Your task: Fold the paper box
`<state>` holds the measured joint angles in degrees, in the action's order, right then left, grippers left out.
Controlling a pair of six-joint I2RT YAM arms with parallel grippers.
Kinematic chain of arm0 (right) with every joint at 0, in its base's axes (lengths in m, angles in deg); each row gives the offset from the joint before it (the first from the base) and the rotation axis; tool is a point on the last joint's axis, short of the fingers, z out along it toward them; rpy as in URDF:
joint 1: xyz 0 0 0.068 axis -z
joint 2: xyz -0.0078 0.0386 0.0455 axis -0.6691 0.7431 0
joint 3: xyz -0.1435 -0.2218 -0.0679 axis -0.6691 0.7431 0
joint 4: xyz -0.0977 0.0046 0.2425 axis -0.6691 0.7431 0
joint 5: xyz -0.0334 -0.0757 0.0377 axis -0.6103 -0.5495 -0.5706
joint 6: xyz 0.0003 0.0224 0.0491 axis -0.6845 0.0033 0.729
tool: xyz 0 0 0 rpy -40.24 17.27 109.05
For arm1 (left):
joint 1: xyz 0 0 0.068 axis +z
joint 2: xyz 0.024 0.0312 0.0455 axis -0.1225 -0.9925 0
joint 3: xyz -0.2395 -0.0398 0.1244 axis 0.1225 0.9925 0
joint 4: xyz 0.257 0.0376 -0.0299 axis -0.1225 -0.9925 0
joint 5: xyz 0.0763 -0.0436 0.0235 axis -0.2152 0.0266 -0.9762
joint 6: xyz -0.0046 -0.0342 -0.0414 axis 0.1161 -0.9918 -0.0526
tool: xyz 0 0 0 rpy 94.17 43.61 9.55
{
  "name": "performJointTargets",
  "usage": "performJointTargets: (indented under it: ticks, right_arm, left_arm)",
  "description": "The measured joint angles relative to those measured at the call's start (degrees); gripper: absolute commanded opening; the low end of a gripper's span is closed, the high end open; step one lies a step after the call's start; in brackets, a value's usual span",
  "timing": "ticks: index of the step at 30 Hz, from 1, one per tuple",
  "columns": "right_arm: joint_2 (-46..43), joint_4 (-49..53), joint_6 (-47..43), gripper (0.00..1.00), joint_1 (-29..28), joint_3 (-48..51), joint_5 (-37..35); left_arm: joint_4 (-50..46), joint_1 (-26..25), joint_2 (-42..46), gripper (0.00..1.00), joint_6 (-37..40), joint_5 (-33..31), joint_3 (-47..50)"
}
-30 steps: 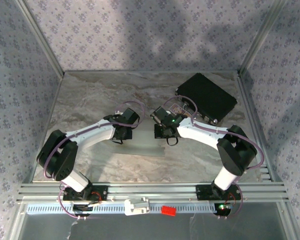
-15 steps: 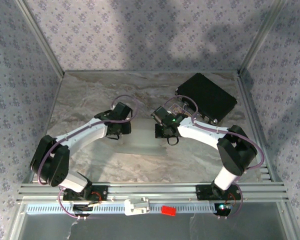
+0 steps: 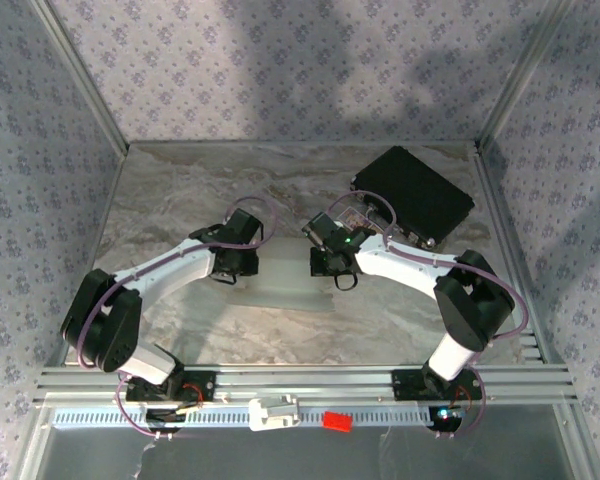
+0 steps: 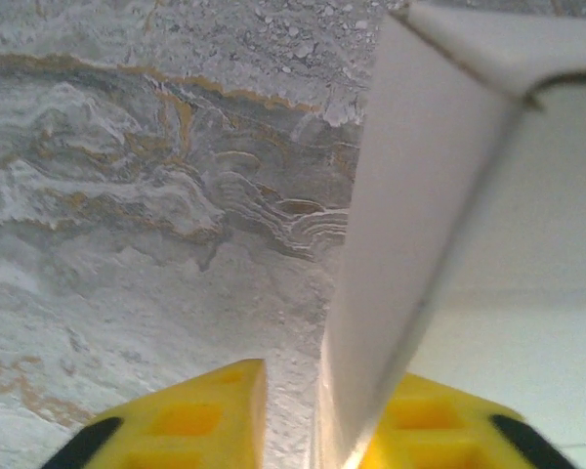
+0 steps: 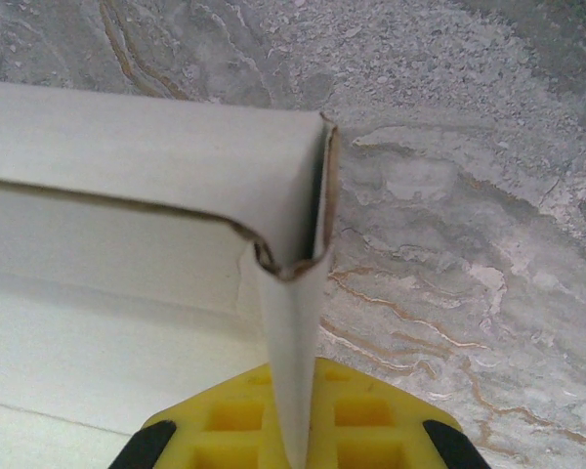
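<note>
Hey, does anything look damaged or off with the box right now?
Yes: one corner of the paper box looks crumpled and slightly split at the fold, right by where the right gripper pinches its wall. Nothing else stands out.

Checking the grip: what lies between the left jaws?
A raised wall of the paper box stands between them, with a gap beside one yellow finger, seen in the left wrist view.

Soft even light; shadowed back wall; paper box blurred close-up.
</note>
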<state>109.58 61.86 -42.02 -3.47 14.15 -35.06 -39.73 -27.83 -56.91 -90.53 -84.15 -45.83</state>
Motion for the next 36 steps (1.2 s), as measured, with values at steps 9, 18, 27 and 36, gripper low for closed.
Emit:
performJointTargets:
  ticks: [9, 18, 27, 36]
  right_arm:
    - [1.27, 0.55, 0.85, 0.00, 0.02, -1.31, 1.42]
    - [6.27, 5.84, 5.95, 0.00, 2.58, -5.62, 3.87]
    - [8.66, 10.56, 12.00, 0.00, 2.93, -9.35, 5.81]
    - [13.77, 18.53, 29.16, 0.00, 6.64, -15.19, 15.54]
  left_arm:
    - [-3.58, -3.48, -5.57, 0.00, -2.43, -7.48, -4.09]
    - [-18.73, -10.25, -16.83, 0.35, -14.01, -19.71, -18.45]
    - [-22.32, -9.22, -12.63, 0.68, -13.33, -19.41, -24.02]
    - [-21.77, 2.54, 0.46, 0.67, -13.64, -18.43, -39.10]
